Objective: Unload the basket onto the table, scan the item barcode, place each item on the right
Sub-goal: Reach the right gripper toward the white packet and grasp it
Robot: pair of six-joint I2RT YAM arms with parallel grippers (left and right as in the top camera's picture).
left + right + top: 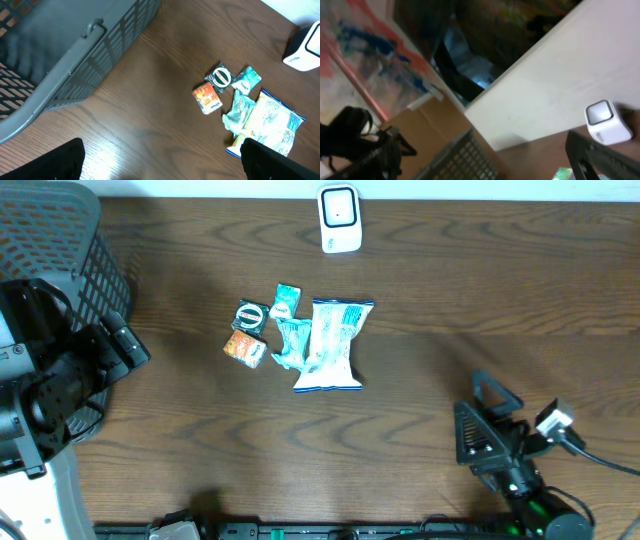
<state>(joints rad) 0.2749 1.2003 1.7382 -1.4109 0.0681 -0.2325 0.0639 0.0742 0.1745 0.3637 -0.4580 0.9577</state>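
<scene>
A white barcode scanner (340,218) stands at the table's far edge, also seen in the left wrist view (305,47) and the right wrist view (606,122). The items lie in a cluster mid-table. They are a white-and-blue snack bag (330,345) (272,122), a teal packet (287,302) (246,80), a crumpled teal wrapper (290,345), an orange packet (243,348) (207,97) and a black round-label packet (250,316) (221,76). My left gripper (118,345) (165,170) hovers open to their left, holding nothing. My right gripper (482,415) (486,167) is open at the near right.
A grey mesh basket (60,240) (75,55) (465,155) stands at the far left corner, just behind the left arm. Bare wood lies between the item cluster and each gripper. A white wall rises behind the scanner.
</scene>
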